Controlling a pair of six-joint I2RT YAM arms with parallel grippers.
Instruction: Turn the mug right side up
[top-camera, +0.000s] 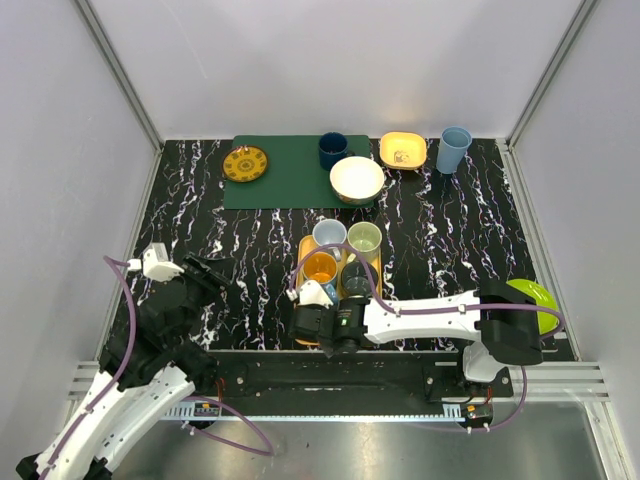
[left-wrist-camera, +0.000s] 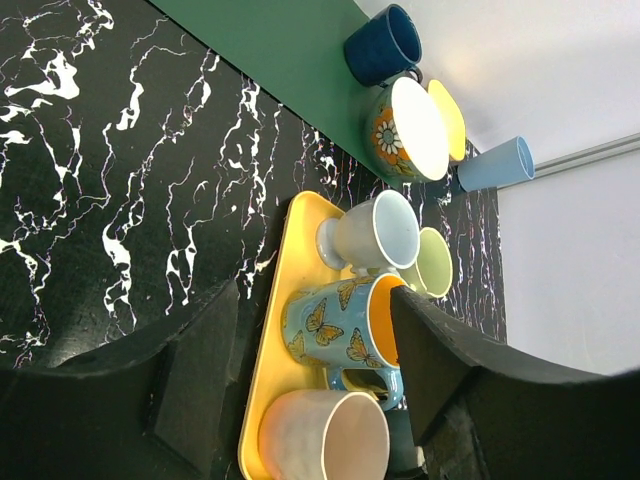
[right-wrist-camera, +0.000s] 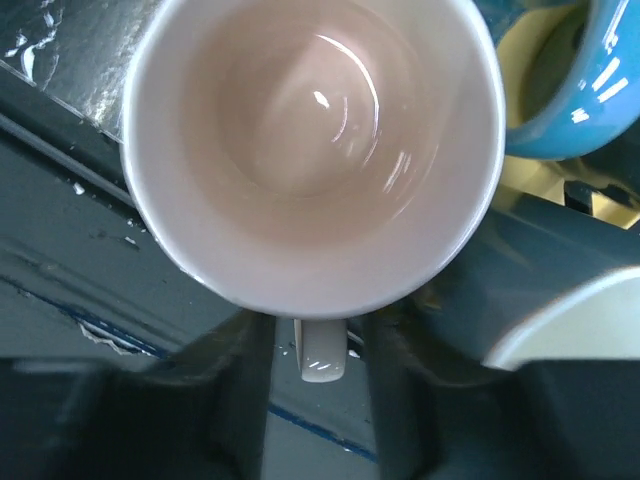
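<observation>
White mug (right-wrist-camera: 310, 150) standing mouth-up at the near end of the yellow tray (left-wrist-camera: 272, 340), just beside a blue butterfly mug (left-wrist-camera: 330, 335). Its handle (right-wrist-camera: 322, 350) points towards the arm bases. The right pincer (right-wrist-camera: 320, 338) sits low over the tray, fingers spread either side of the handle, with a narrow gap on each side. The left pincer (top-camera: 208, 272) hovers spread over the black marble table (top-camera: 250, 250), well apart from the tray.
</observation>
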